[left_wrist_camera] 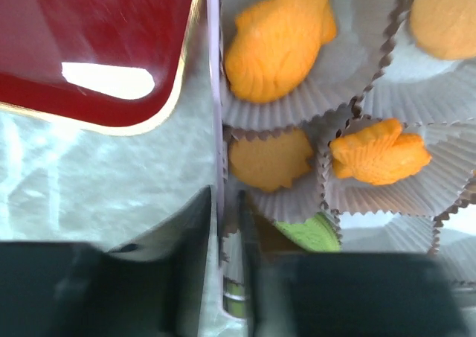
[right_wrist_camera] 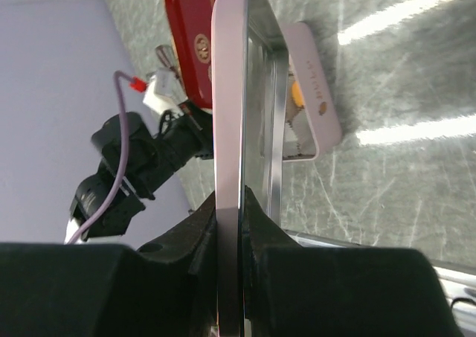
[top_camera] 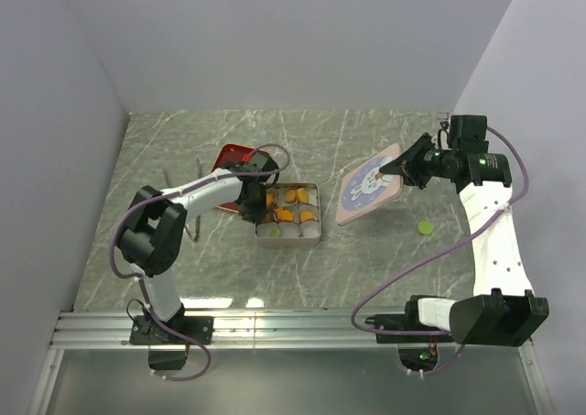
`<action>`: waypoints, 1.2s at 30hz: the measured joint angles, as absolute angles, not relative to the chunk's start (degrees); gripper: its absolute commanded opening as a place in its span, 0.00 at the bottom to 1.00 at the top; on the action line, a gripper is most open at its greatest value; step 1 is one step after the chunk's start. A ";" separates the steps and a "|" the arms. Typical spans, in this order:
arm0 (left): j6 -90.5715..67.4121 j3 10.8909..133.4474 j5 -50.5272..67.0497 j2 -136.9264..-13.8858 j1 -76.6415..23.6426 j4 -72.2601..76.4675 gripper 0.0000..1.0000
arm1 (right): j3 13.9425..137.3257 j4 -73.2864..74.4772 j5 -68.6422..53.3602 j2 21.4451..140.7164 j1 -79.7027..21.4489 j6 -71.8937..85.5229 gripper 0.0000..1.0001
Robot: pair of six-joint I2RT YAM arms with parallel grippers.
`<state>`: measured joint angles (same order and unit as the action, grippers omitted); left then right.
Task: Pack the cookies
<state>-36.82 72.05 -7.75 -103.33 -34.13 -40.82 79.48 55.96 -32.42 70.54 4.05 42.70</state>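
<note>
**Right fingers clamped, left ones opening, cookies sitting in the tin**

The left fingers (left_wrist_camera: pixel 197 233) are opening around the left wall of the tin (top_camera: pixel 320 215), thin metal loosely between them. The cookies (left_wrist_camera: pixel 279 39) sit just beyond those fingertips, inside the tin in white paper cups (left_wrist_camera: pixel 349 76). They're orange fish shapes, plus a green one partly hidden by the inner finger. A lone green cookie (top_camera: pixel 424 226) lies on the counter (top_camera: pixel 302 140), well apart from the tin, near the right arm. Over there, the right fingers (right_wrist_camera: pixel 202 236) grip the pink lid (top_camera: pixel 366 188) by its edge, held tilted. A red box (top_camera: pixel 229 161) lies just behind the left fingers.
</note>
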 measured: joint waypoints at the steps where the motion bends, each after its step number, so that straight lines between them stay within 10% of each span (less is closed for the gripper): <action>1: -37.41 71.70 -6.87 -103.33 -34.13 -40.86 0.36 | 79.48 55.29 -32.86 70.65 3.73 42.72 0.00; 7: -40.07 70.85 -4.16 -102.63 -34.20 -41.85 0.80 | 76.51 48.23 -36.53 68.88 2.11 42.89 0.00; 8: -40.34 70.85 -4.23 -101.95 -34.17 -42.13 0.99 | 75.20 46.92 -37.06 68.18 1.87 43.03 0.00; 23: -37.08 54.33 5.37 -60.16 -21.28 -26.37 0.99 | 42.87 -2.31 -34.94 60.88 -13.32 60.64 0.00; 36: -39.97 33.52 25.23 -53.93 -16.86 -7.81 0.99 | 35.14 -32.53 -25.30 75.22 -28.73 69.30 0.00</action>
